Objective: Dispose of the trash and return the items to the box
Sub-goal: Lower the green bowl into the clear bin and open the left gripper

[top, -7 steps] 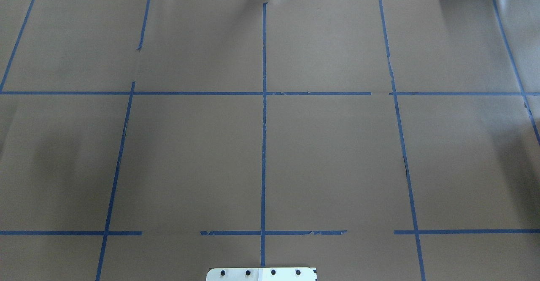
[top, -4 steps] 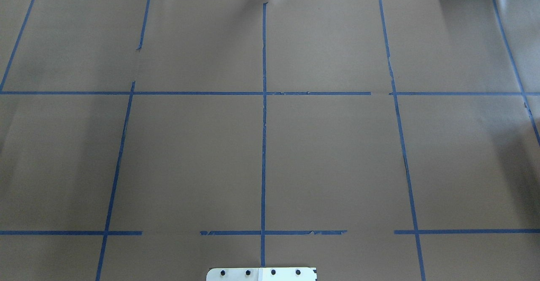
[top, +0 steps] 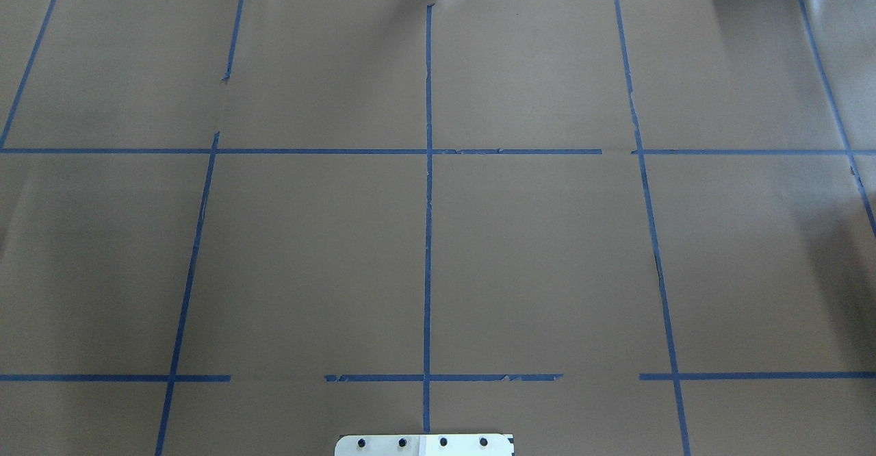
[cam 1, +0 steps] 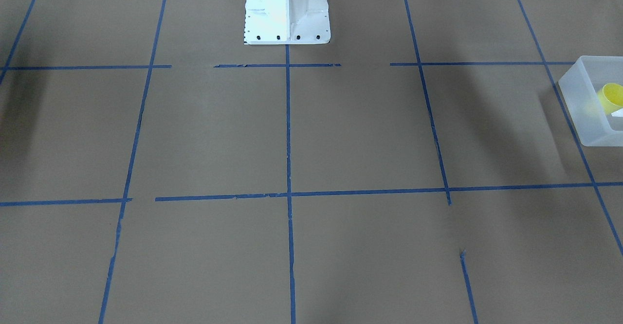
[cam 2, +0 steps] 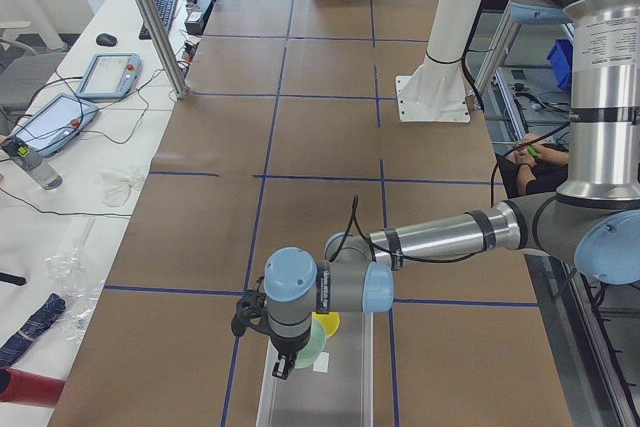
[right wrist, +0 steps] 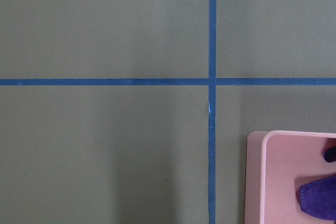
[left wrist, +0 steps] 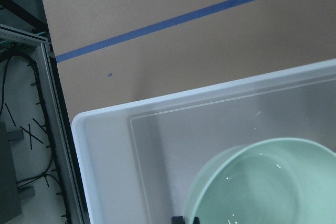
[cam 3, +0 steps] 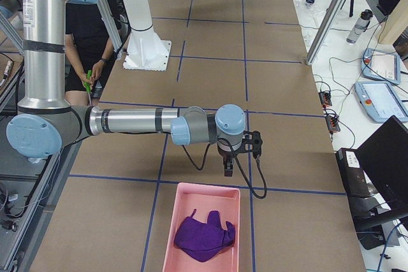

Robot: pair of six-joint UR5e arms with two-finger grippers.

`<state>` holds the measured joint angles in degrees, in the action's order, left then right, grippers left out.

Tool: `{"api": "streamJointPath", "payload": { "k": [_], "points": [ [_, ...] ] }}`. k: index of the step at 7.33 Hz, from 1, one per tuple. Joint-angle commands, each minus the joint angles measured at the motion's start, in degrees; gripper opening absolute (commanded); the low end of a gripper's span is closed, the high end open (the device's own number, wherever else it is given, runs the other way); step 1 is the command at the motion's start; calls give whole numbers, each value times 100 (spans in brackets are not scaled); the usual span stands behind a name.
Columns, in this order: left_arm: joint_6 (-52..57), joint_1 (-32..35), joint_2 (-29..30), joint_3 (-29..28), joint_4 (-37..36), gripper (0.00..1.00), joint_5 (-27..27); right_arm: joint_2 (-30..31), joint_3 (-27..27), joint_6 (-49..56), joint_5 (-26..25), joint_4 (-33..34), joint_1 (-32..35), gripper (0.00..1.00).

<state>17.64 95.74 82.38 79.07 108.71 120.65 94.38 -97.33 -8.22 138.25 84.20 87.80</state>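
Brown table [top: 547, 250]: two boxes [cam 1: 581, 115], one yellow cup [cam 1: 613, 95] inside the frosted one, one mint bowl [left wrist: 262, 182]; its rim between the left jaws.

The left gripper [cam 2: 283, 366] hangs low over the far end of the box [cam 2: 350, 379]. At its fingertips, above the box, hangs the mint-green bowl [cam 2: 310, 345], with the yellow cup [cam 2: 328, 324] just beyond. The bowl's rim is between the gripper's jaws.

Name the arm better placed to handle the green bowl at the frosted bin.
Left: the left tool hangs at the green bowl over the frosted bin. The right tool is far away, beside the pink tray.
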Motion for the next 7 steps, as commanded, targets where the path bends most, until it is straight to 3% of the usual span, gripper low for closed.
{"api": "streamJointPath", "payload": {
  "k": [1,4,5,7],
  "points": [
    [2,6,-20,-23,98,100,-103,2,-22,-4,0,-8,0,100],
    [-129,164,120,466,20,100,-24,-16,-49,-4,0,0,0,100],
    [-799,156,147,791,10,100,-6,-16,-49,-4,0,-8,0,100],
    [-1499,129,147,1058,-234,100,946,-25,-49,-12,0,0,0,100]
  ]
}}
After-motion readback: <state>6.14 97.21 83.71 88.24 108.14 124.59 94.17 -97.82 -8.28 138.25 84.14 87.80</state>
